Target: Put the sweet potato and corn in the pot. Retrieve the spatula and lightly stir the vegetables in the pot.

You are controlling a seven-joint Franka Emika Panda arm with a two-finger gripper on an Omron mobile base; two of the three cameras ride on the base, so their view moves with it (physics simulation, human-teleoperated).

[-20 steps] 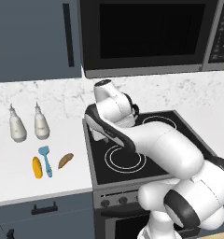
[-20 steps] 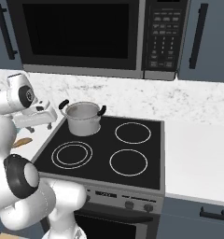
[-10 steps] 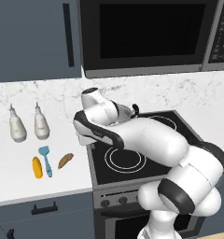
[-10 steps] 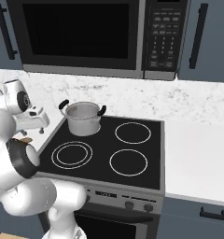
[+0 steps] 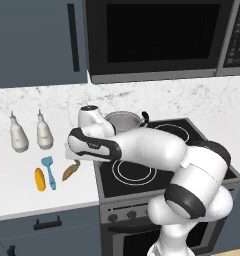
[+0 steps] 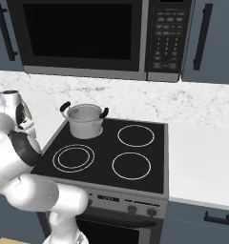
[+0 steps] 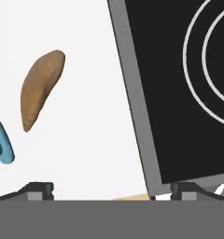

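Observation:
The brown-orange sweet potato [image 5: 68, 173] lies on the white counter just left of the stove, and appears large in the hand view [image 7: 39, 88]. My gripper [image 5: 75, 161] hangs open right above it, a little toward the stove, its fingertips [image 7: 39, 189] wide apart with nothing between them. The light-blue spatula [image 5: 49, 170] lies left of the tuber; its handle end [image 7: 1, 142] shows in the hand view. The yellow-orange corn [image 5: 39, 179] lies beyond the spatula. The steel pot [image 5: 123, 120] [image 6: 85, 120] stands on the rear left burner, and nothing shows inside it.
Two white bottles [image 5: 18, 137] [image 5: 43, 134] stand at the back of the counter. The stove's grey edge [image 7: 137, 102] runs close beside my gripper. A microwave [image 5: 157, 35] hangs above the stove. More counter lies right of the stove [image 6: 202, 157].
My arm has swung left from above the stove and dropped low over the counter by the sweet potato. The gripper has stayed open.

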